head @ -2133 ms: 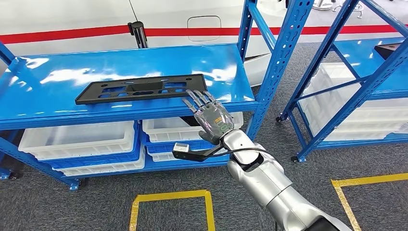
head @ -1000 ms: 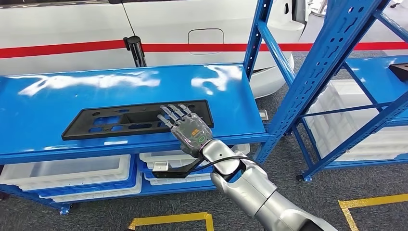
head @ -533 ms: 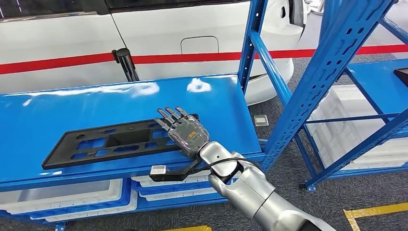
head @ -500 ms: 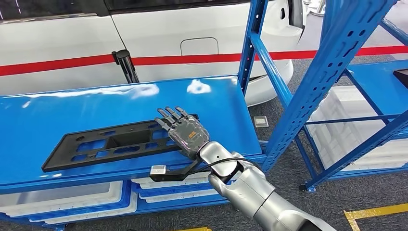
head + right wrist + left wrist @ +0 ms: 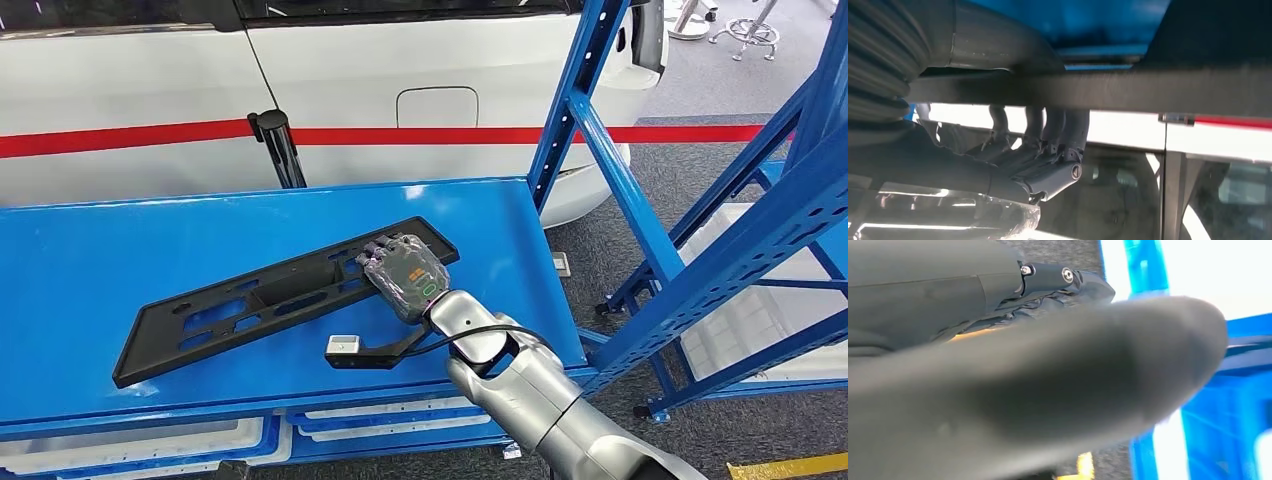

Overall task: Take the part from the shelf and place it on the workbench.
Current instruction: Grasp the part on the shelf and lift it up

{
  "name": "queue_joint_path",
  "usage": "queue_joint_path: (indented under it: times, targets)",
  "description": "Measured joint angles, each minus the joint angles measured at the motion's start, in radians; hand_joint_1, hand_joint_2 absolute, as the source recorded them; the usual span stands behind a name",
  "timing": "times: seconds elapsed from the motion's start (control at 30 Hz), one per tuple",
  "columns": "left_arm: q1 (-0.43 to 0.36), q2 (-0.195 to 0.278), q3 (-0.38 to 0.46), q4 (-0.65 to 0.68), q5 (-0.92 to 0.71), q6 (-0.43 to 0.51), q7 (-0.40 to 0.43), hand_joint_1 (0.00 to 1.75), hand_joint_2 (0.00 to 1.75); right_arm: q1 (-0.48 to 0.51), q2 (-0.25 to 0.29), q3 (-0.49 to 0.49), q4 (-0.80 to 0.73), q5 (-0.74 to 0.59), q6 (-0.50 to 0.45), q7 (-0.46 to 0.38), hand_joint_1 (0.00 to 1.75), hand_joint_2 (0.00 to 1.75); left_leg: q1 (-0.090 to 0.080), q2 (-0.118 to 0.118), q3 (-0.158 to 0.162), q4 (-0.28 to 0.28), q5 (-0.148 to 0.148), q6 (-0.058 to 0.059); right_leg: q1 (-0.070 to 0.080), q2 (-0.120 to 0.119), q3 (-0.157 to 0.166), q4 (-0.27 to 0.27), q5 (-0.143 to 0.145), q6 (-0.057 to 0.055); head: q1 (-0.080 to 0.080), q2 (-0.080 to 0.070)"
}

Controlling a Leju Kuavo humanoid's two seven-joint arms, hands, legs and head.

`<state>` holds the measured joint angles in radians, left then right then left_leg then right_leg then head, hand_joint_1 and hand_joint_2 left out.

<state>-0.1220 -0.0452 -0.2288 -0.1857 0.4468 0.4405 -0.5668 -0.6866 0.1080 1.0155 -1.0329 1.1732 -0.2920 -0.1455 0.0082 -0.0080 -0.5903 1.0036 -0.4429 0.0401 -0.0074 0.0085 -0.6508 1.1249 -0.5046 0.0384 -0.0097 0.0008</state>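
Black plastic part [image 5: 270, 295], long, stiff and probably light, held near one end by the robot's right hand [image 5: 405, 278] on the blue shelf [image 5: 90, 270]; left hand's state unclear.

My right robot hand [image 5: 405, 277] rests on the part's [image 5: 240, 300] right end, lying slantwise on the shelf [image 5: 120, 250], car [image 5: 400, 60] behind.

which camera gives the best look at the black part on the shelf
The head view: it shows the whole black part lying on the blue shelf, the right hand at its right end. The right wrist view shows a close dark edge with fingers curled over it. The left wrist view is blurred.
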Motion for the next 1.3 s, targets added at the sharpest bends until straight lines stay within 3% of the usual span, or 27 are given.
queue_joint_path:
  times: [0.03, 0.1, 0.2, 0.47, 0.6, 0.73, 0.8, 0.83, 0.9, 0.97, 1.0, 1.07, 1.13, 1.23, 1.3]
  targets:
    - [0.0, -0.002, 0.004, 0.0, -0.002, -0.001, -0.008, 0.0, 1.75, -0.001, -0.002, -0.004, -0.003, -0.001, -0.003, -0.001, 1.65, 1.75, -0.003, -0.003, 0.008, 0.0, -0.007, -0.004, 0.005, 0.0, 0.023, -0.064, 0.038, -0.003, 0.0, 0.0]
    - [0.001, -0.007, 0.013, 0.0, -0.004, 0.005, -0.02, 0.0, 1.75, -0.004, -0.005, -0.014, -0.009, -0.004, -0.008, -0.005, 1.67, 1.75, -0.006, -0.007, 0.015, 0.002, -0.018, -0.007, 0.008, -0.001, 0.047, -0.125, 0.073, -0.014, -0.002, 0.0]
    - [0.004, -0.009, 0.023, 0.0, -0.004, 0.026, -0.04, 0.0, 1.75, -0.006, -0.011, -0.027, -0.022, -0.004, -0.023, -0.01, 1.68, 1.75, -0.004, -0.007, 0.017, 0.005, -0.025, 0.0, 0.003, 0.001, 0.052, -0.127, 0.076, -0.015, -0.003, 0.0]
    - [0.005, -0.012, 0.039, 0.0, -0.011, 0.04, -0.047, 0.0, 1.75, -0.004, -0.061, -0.107, -0.121, -0.002, -0.081, -0.009, 1.71, 1.75, 0.003, -0.005, 0.018, 0.0, -0.028, -0.011, 0.011, 0.002, 0.051, -0.126, 0.071, -0.022, -0.003, 0.0]
    - [0.004, -0.01, 0.041, 0.0, -0.024, -0.011, 0.087, 0.0, 1.75, -0.004, -0.087, -0.155, -0.198, -0.002, -0.085, -0.008, 1.71, 1.75, 0.003, -0.003, 0.018, 0.0, -0.028, -0.013, 0.011, 0.003, 0.05, -0.126, 0.071, -0.023, -0.003, 0.0]
    - [0.005, -0.009, 0.03, 0.0, -0.066, -0.08, 0.205, 0.0, 1.75, -0.001, -0.098, -0.189, -0.254, 0.002, -0.089, -0.011, 1.71, 1.75, 0.002, -0.002, 0.023, -0.004, -0.022, 0.003, 0.004, 0.004, 0.055, -0.132, 0.076, -0.015, -0.003, 0.0]
    - [0.005, -0.01, 0.014, 0.0, -0.086, -0.121, 0.244, 0.0, 1.75, 0.001, -0.1, -0.195, -0.267, 0.009, -0.093, -0.013, 1.71, 1.75, 0.007, 0.003, 0.034, -0.025, -0.007, 0.01, 0.005, 0.002, 0.042, -0.105, 0.055, -0.014, -0.002, 0.0]
    - [0.005, -0.011, 0.006, 0.0, -0.093, -0.142, 0.265, 0.0, 1.75, 0.002, -0.102, -0.197, -0.27, 0.012, -0.096, -0.014, 1.71, 1.75, 0.011, 0.006, 0.037, -0.033, -0.002, 0.012, 0.005, 0.001, 0.022, -0.062, 0.031, -0.017, -0.001, 0.0]
    - [0.006, -0.011, -0.008, 0.001, -0.099, -0.182, 0.316, 0.0, 1.75, 0.009, -0.104, -0.197, -0.271, 0.015, -0.098, -0.016, 1.71, 1.75, 0.011, 0.011, 0.034, -0.035, 0.001, 0.012, -0.001, 0.0, -0.038, 0.077, -0.031, -0.02, 0.0, 0.0]
    - [0.013, -0.012, -0.018, 0.002, -0.1, -0.205, 0.366, 0.0, 1.75, 0.022, -0.107, -0.197, -0.271, 0.018, -0.098, -0.017, 1.71, 1.75, 0.013, 0.013, 0.031, -0.034, 0.003, 0.009, -0.01, 0.0, -0.071, 0.166, -0.057, -0.008, -0.001, 0.0]
    - [0.017, -0.014, -0.021, 0.002, -0.099, -0.209, 0.384, 0.0, 1.75, 0.026, -0.108, -0.197, -0.271, 0.019, -0.098, -0.017, 1.71, 1.75, 0.016, 0.014, 0.03, -0.033, 0.003, 0.005, -0.016, -0.001, -0.057, 0.149, -0.045, 0.004, -0.001, 0.0]
    - [0.025, -0.016, -0.028, 0.003, -0.096, -0.216, 0.404, 0.0, 1.75, 0.029, -0.108, -0.197, -0.271, 0.022, -0.098, -0.017, 1.71, 1.75, 0.022, 0.013, 0.029, -0.03, 0.003, -0.007, -0.031, -0.007, 0.02, 0.011, 0.004, 0.032, 0.0, 0.0]
    - [0.03, -0.015, -0.034, 0.004, -0.094, -0.228, 0.412, 0.0, 1.75, 0.031, -0.108, -0.198, -0.271, 0.025, -0.097, -0.016, 1.71, 1.75, 0.021, 0.01, 0.023, -0.022, 0.002, -0.024, -0.032, -0.005, 0.085, -0.097, 0.035, 0.04, 0.003, 0.0]
    - [0.037, -0.014, -0.04, 0.005, -0.098, -0.234, 0.417, 0.0, 1.75, 0.039, -0.102, -0.199, -0.27, 0.031, -0.096, -0.012, 1.71, 1.75, 0.022, 0.004, 0.014, -0.013, 0.006, -0.042, -0.03, 0.003, 0.088, -0.113, 0.038, 0.018, -0.001, 0.0]
    - [0.04, -0.015, -0.042, 0.007, -0.099, -0.234, 0.418, 0.0, 1.75, 0.042, -0.094, -0.199, -0.27, 0.032, -0.096, -0.012, 1.71, 1.75, 0.03, 0.005, -0.002, 0.011, -0.019, -0.05, -0.031, 0.002, 0.079, -0.112, 0.045, -0.003, -0.003, 0.0]
